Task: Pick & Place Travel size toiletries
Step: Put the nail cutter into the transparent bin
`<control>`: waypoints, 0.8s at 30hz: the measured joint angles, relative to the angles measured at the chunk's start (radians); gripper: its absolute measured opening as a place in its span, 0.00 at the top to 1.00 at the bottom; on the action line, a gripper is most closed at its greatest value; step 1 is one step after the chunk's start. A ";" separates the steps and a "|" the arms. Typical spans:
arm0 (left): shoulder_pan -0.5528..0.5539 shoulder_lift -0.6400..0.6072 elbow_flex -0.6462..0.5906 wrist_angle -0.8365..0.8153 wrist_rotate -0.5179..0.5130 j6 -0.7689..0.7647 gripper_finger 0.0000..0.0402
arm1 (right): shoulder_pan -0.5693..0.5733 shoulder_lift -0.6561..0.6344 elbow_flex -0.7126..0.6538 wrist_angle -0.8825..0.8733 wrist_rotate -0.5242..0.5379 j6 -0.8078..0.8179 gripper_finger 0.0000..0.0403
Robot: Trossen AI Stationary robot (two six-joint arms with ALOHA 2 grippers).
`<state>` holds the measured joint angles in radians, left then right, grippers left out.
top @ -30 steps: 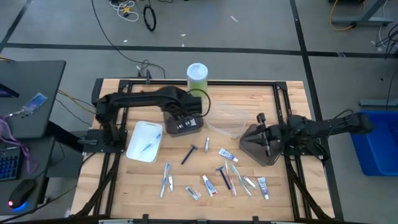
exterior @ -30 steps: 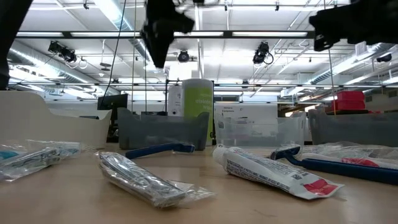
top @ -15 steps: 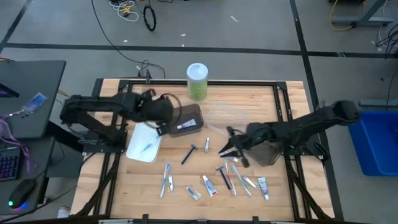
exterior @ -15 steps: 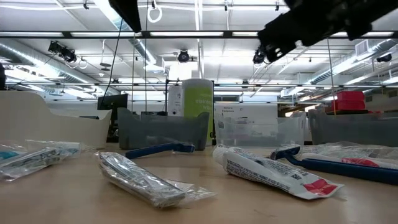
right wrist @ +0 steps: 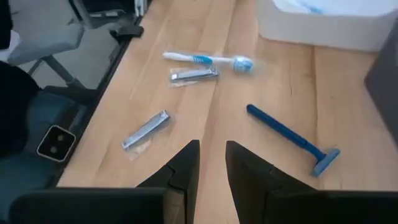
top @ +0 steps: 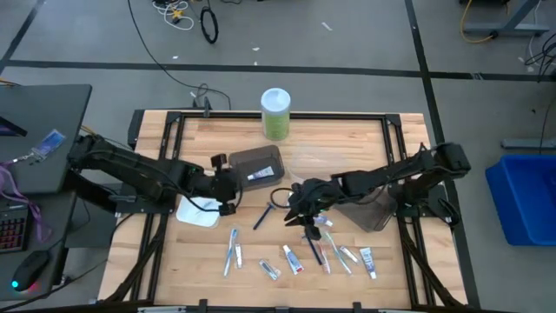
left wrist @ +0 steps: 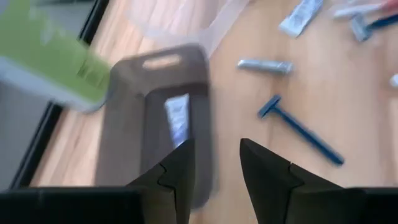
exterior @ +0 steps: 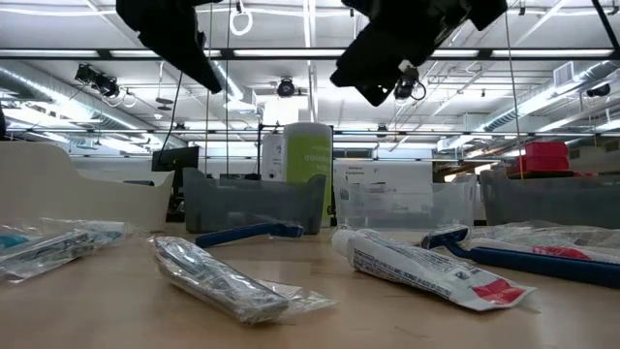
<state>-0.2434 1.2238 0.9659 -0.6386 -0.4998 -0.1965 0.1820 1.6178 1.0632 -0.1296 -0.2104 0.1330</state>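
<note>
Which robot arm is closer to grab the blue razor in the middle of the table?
Probably the right. The right gripper hangs open just beside the blue razor, while the left gripper sits farther off by the dark tray.

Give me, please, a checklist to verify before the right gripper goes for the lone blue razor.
1. Right gripper empty: ok, fingers open, nothing between them.
2. Blue razor free: ok, it lies alone on the wood, nothing touching it.
3. Right gripper over the blue razor: not ok, the razor lies off to one side of it.
4. Left gripper out of the way: ok, open, by the dark tray, apart from the blue razor.
5. Room in the dark tray: ok, only one tube inside.
</note>
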 joint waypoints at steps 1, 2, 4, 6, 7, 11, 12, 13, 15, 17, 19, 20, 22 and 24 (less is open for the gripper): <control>-0.001 0.000 -0.010 0.027 0.010 0.018 0.67 | -0.001 0.003 0.011 -0.035 0.000 0.008 0.79; -0.001 0.000 -0.016 0.035 0.025 0.032 0.67 | -0.004 0.006 0.020 -0.069 -0.001 0.008 0.79; 0.001 0.001 -0.019 0.031 0.064 0.055 0.67 | -0.012 0.005 0.024 -0.129 0.000 -0.022 0.79; 0.001 0.004 -0.019 0.035 0.087 0.056 0.67 | -0.020 0.002 0.023 -0.184 0.018 -0.049 0.79; 0.001 0.004 -0.019 0.034 0.094 0.055 0.67 | -0.024 0.002 0.023 -0.186 0.029 -0.057 0.79; 0.001 0.004 -0.019 0.038 0.115 0.057 0.67 | -0.031 0.003 0.023 -0.149 0.036 -0.062 0.79; 0.001 0.004 -0.019 0.038 0.124 0.065 0.67 | -0.031 0.003 0.023 -0.134 0.035 -0.062 0.79; 0.001 0.004 -0.019 0.039 0.132 0.078 0.67 | -0.031 0.003 0.023 -0.117 0.035 -0.062 0.79; 0.001 0.004 -0.019 0.043 0.134 0.111 0.67 | -0.031 0.003 0.023 -0.074 0.034 -0.062 0.79; 0.001 0.004 -0.019 0.060 0.134 0.139 0.67 | -0.031 0.003 0.023 -0.029 0.034 -0.062 0.79; 0.001 0.004 -0.019 0.061 0.131 0.152 0.67 | -0.031 0.003 0.023 0.012 0.034 -0.062 0.79; 0.001 0.004 -0.019 0.060 0.130 0.149 0.67 | -0.031 0.003 0.023 0.031 0.034 -0.062 0.79; 0.001 0.004 -0.019 0.055 0.132 0.131 0.67 | -0.031 0.003 0.023 0.063 0.034 -0.055 0.79; 0.001 0.004 -0.019 0.045 0.146 0.131 0.67 | -0.031 0.003 0.023 0.093 0.034 -0.017 0.79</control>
<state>-0.2428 1.2278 0.9470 -0.5938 -0.3541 -0.0655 0.1509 1.6211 1.0859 -0.0368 -0.1764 0.1156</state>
